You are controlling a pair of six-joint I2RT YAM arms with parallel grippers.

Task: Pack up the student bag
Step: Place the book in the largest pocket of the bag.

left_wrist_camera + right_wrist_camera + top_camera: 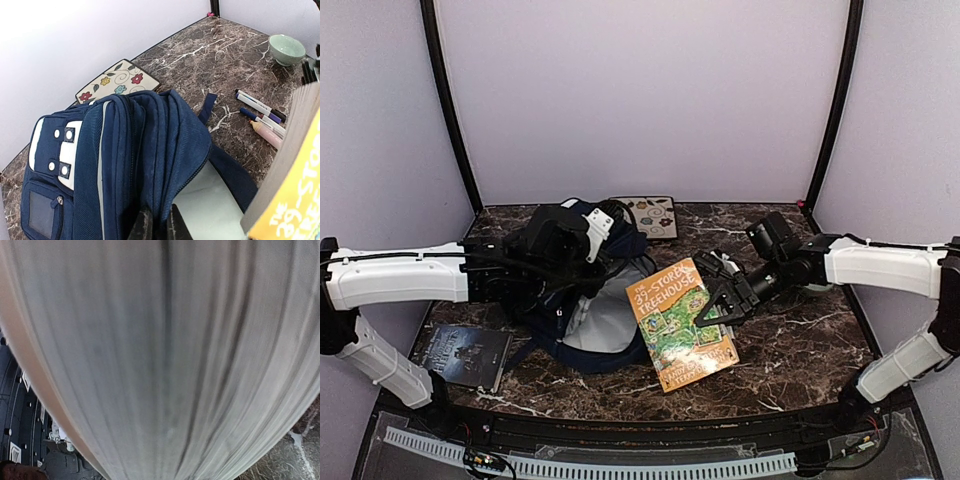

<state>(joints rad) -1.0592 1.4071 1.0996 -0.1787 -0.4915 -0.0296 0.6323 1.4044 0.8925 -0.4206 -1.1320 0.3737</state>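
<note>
Student bag lies left of centre on the marble table, its mouth gaping toward the near right with pale grey lining showing. Our treehouse book hangs tilted at the right of that opening, its left edge overlapping the lining from above. Our right gripper is clamped on the book's right edge; its own camera sees only blurred page edges. Our left gripper is pinched narrow on the bag's fabric rim, propping the mouth up. To do this well, we judge the rim should be held lifted and taut while we lead the book's left corner low into the lining, clear of the zip. The pens on the right can wait.
</note>
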